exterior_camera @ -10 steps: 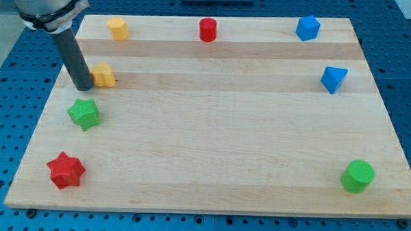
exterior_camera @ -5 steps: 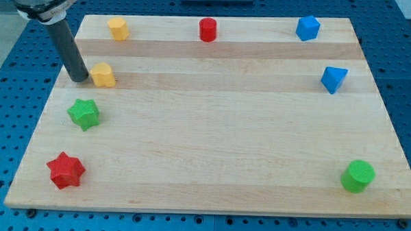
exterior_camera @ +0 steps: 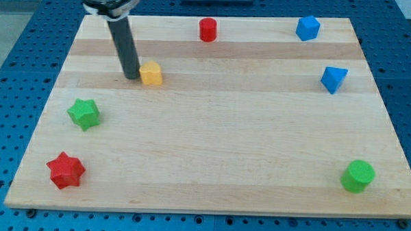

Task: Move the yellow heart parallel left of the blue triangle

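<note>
End effector: your rod had no jaws, so there was nothing to clench or release; my tip (exterior_camera: 132, 77) pressed against the view's left side of the yellow heart (exterior_camera: 151, 73).
Yellow heart: it sat on the counter (exterior_camera: 211, 143) in the upper left part, roughly level with the blue triangle (exterior_camera: 333, 79) but well apart from it.
Blue triangle: it stood near the counter's right edge.
Progress: by my judgement you were partway; the row looked about right, yet most of the rightward push remained.
Other blocks: a red cylinder (exterior_camera: 207, 29), a blue block (exterior_camera: 307, 28), a green star (exterior_camera: 83, 114), a red star (exterior_camera: 66, 170) and a green cylinder (exterior_camera: 357, 176) lay clear of the path.
Writing: you had no labels or brands to read.
</note>
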